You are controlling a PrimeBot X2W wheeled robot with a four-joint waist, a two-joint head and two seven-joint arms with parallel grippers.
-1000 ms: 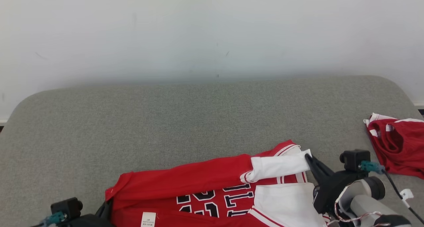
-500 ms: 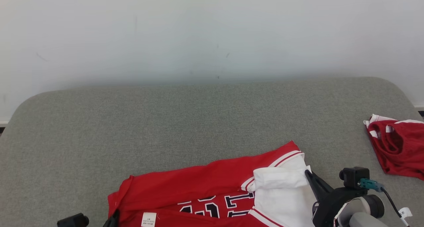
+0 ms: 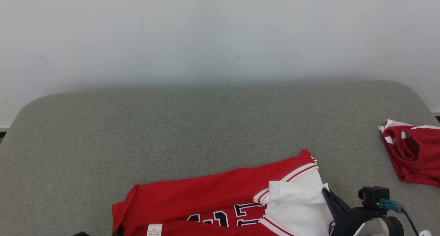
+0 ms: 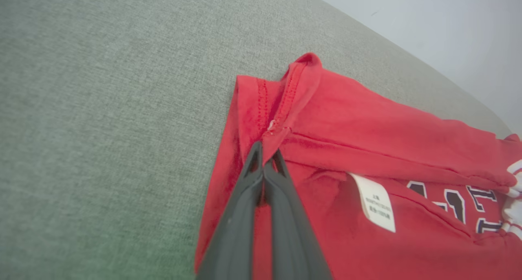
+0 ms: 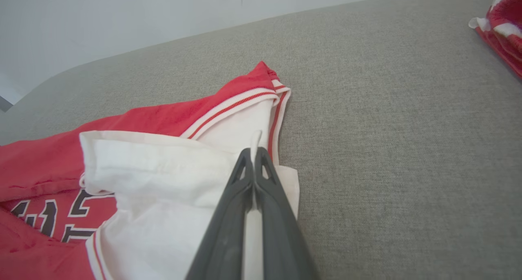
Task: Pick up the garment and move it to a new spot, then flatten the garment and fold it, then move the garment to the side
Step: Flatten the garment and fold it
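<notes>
Left gripper point(image 4: 265, 156): fingers pressed together, clamped on a stitched red seam at the corner of the garment point(image 3: 206, 189), with cloth bunched between the tips. Right gripper point(image 5: 253, 154): fingers likewise closed, pinching a thin white edge of the garment's white panel, just beside the red-and-white striped trim point(image 5: 240, 104). The garment lies on the near part of the grey upholstered surface point(image 3: 172, 126), about centred left to right, and runs off the bottom of the head view. Its red body is doubled over along the far edge. Dark block lettering with white outlines point(image 3: 223, 217) shows partly beneath that fold. A white care label point(image 4: 375, 202) lies flat on the red cloth just beside the left gripper's fingers. A folded white section sits on top at the right end, next to the right gripper. A second red garment with white trim point(image 3: 414, 157) lies crumpled well apart at the right edge of the surface. A pale wall point(image 3: 206, 33) stands behind.
</notes>
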